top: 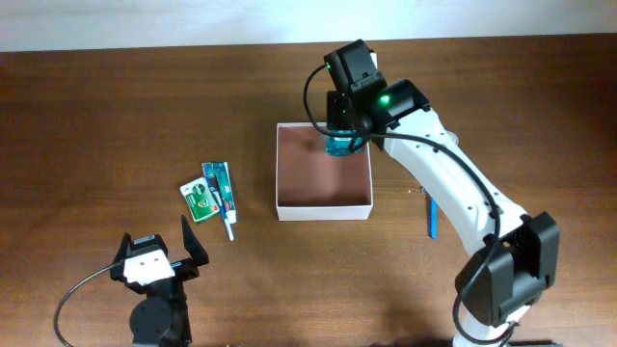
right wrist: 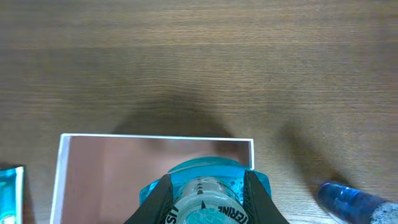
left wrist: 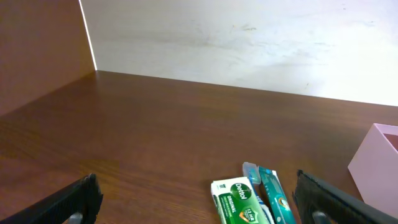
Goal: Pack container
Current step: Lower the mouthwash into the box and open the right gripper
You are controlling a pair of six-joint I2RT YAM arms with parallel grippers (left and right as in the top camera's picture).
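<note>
"…ERINE" bottle [right wrist: 202, 190] clamped in right claw [right wrist: 205, 205] over container [top: 323, 206]; left claw [left wrist: 202, 202] gaping near "Dettol Original" pack [left wrist: 239, 200].

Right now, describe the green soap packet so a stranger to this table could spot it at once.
Find the square white-walled container in the middle of the table, then look to its left, where a small cluster of toiletries lies on the bare wood. The soap packet is the short green rectangle with white lettering on the cluster's left side. The teal pack beside it is longer and slimmer.
</note>
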